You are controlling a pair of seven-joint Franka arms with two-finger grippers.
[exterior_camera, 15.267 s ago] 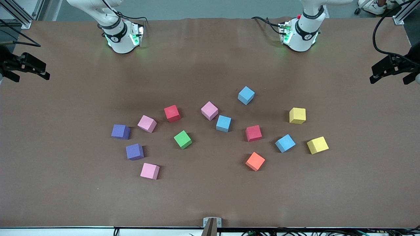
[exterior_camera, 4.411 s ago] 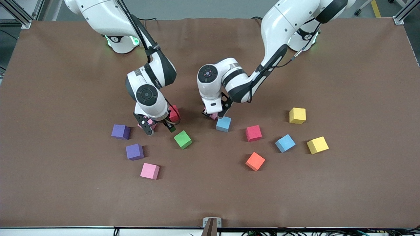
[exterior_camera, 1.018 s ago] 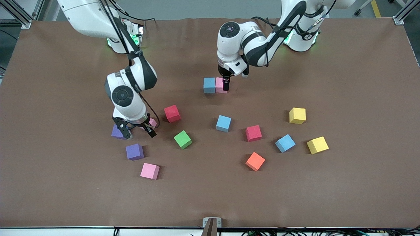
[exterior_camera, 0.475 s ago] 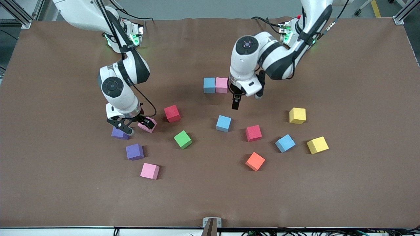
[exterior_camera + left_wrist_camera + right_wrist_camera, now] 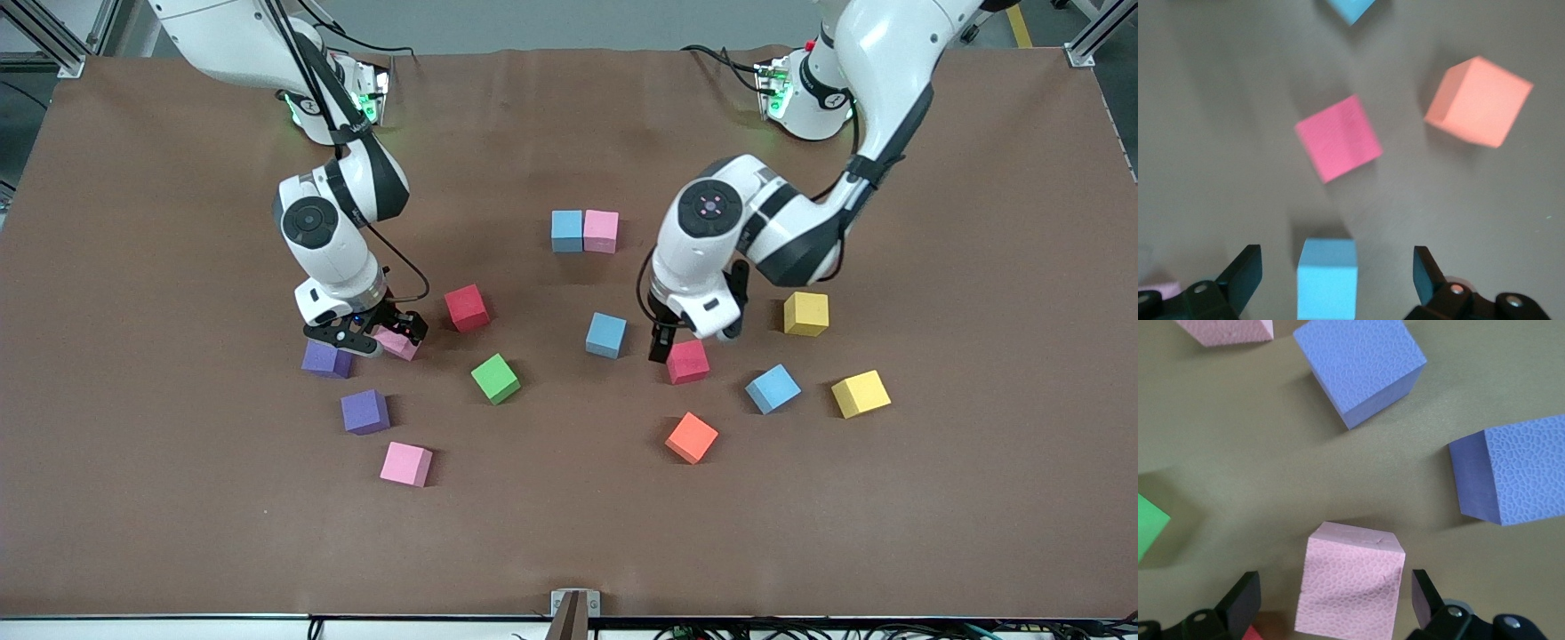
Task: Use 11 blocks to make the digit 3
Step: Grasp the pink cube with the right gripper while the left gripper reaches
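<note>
1. Work done: a light blue foam cube [image 5: 566, 230] and a pink foam cube [image 5: 601, 230] sit side by side, touching, toward the robots' bases. By my reading they start the digit 3; the other blocks lie scattered nearer the front camera.

2. Right gripper [image 5: 364, 335]: low over a pink foam cube [image 5: 1350, 580] that lies beside a purple foam cube [image 5: 324, 360]. Jaws spread wide, one on each side of the pink cube, nothing grasped.

3. Left gripper [image 5: 680, 342]: over the surface between a light blue foam cube [image 5: 1327, 278] and a red foam cube [image 5: 1338, 137]. Jaws released and empty. The wrist view centres the blue cube between them; which cube it is going for cannot be told.

4. Risk, right side: the purple cube lies close to the pink one. A jaw coming down on that side could nudge it, or the tilted pink cube could twist on closing.

5. Risk, left side: descending off-centre could clip the red cube or push the blue one away. An orange foam cube [image 5: 692, 437] lies near.

6. Risk, placement: pressing a new cube against the started pair could shift it out of line.

7. Open room: the brown surface [image 5: 569, 533] is bare around the pair and along the front edge. Two yellow foam cubes [image 5: 806, 313] sit toward the left arm's end.
</note>
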